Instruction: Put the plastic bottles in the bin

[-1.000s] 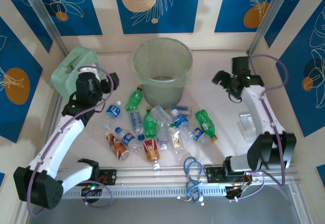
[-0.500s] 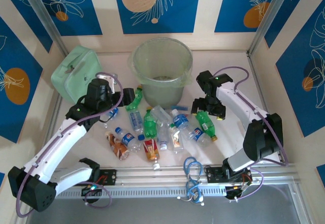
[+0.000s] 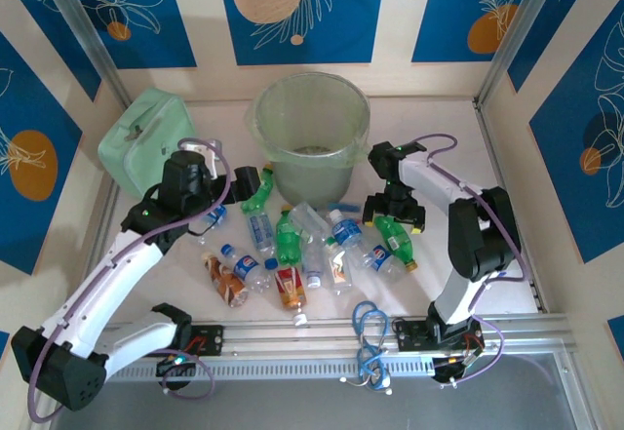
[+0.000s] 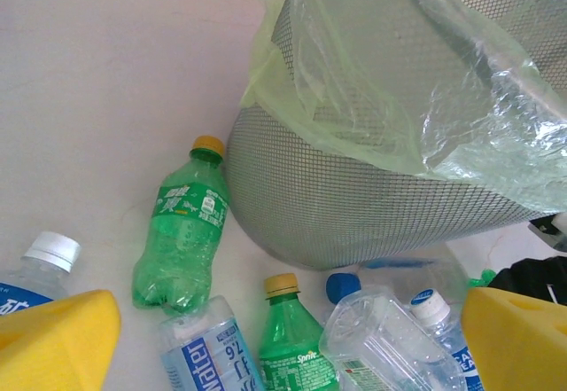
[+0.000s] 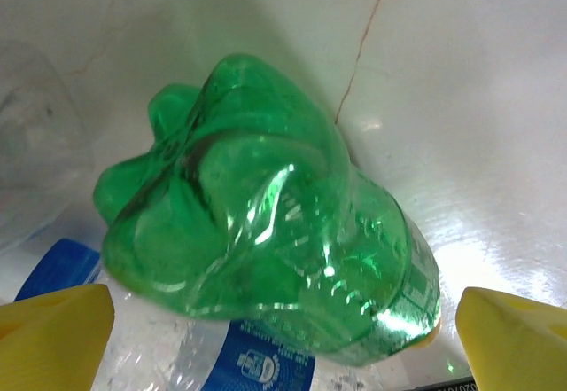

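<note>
Several plastic bottles lie in a pile in front of the bin, a round pale green bucket with a thin liner. My left gripper is open just left of the bin's base, beside a green bottle. From the left wrist, that green bottle lies ahead, with a Sprite bottle and clear bottles between the yellow fingertips. My right gripper is open, straddling a crumpled green bottle without squeezing it; a blue-labelled clear bottle lies under it.
A mint-green soft case stands at the back left, behind my left arm. Blue cables loop over the metal rail at the near edge. Walls close in the table on the left, back and right.
My left gripper moved right toward the bin's base and opened wider. My right arm swung in from the right side and came down over the green bottle at the pile's right end.
</note>
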`<state>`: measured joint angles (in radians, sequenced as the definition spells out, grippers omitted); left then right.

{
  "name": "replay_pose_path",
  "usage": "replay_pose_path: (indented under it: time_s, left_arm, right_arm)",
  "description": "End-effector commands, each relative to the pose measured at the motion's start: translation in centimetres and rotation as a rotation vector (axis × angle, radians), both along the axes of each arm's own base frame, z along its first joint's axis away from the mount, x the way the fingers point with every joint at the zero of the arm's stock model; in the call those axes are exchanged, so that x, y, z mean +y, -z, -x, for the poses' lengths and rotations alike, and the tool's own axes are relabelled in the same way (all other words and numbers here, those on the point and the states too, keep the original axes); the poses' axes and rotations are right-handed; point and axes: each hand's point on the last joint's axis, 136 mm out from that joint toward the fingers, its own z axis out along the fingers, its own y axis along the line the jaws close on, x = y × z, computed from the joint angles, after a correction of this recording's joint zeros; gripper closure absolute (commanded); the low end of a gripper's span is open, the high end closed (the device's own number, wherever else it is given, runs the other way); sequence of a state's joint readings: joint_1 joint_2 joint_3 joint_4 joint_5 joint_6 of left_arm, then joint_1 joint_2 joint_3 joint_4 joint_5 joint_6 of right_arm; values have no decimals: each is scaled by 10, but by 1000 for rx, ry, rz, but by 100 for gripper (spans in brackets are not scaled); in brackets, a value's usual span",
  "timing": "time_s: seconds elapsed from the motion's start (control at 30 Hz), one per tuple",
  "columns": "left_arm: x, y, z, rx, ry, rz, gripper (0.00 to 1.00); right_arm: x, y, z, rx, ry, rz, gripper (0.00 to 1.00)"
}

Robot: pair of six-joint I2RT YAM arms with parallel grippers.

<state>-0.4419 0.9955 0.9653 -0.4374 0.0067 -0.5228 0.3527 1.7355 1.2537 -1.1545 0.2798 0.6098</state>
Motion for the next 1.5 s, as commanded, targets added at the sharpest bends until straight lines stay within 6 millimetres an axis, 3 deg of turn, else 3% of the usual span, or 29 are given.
replay_pose_path:
  time_s: [0.0,0.27,0.5,0.93,1.07,1.23,1.33,1.47]
  left_arm:
    - [5,-16,3,-31,-5,-24,1]
    - [3,-20,4,-39,-4,-3,1]
    - [0,-9,3,-7,4,1,3]
    - [-4,-10,1,3,9,23,3]
    - [-5,-14,0,-4,9,29,3]
    - [-11,-26,-1,-28,37,60,2]
    - [-25,-40,1,-60,104,120,2]
    - [-52,-66,8,-112,235,259,3]
  right_arm:
    - [1,8,0,26,-4,-15,1]
    - [-11,28,0,54,57,-9,6]
    - [-29,46,-1,70,134,-12,12]
    - [-45,29,-11,-20,215,-36,32]
    - [-45,6,-18,-102,225,-63,35]
    - [-41,-43,-30,-240,252,-119,38]
    - [-37,-87,-38,-362,265,-172,38]
    - [-20,-170,-49,-585,242,-319,39]
